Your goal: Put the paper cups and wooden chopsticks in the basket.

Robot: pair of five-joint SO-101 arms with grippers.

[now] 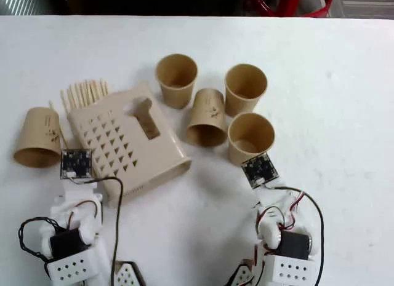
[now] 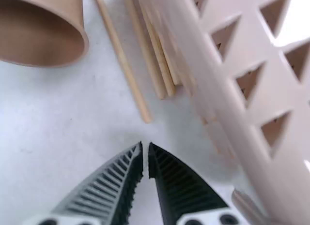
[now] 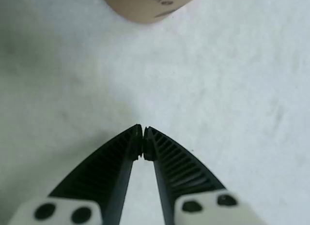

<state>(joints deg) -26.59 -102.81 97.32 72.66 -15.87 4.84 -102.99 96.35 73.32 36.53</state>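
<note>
Nothing is in the basket [image 1: 126,141] yet. Four cups [image 1: 206,117] wait on the desk [image 1: 320,83] to its right, one cup [image 1: 38,138] lies to its left, and chopsticks [image 1: 86,92] poke out at its far edge. Your left end effector [image 2: 145,150] and right end effector [image 3: 143,133] are pinched closed, empty.

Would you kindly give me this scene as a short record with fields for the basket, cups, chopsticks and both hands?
Basket: beige perforated plastic basket, tipped on its side
Upright cups: three brown paper cups, right of it
Tipped cups: one among those, one left of basket
Chopsticks: pale wooden chopsticks, lying beside basket's far end
Left hand: shut, empty, near chopsticks
Right hand: shut, empty
</note>
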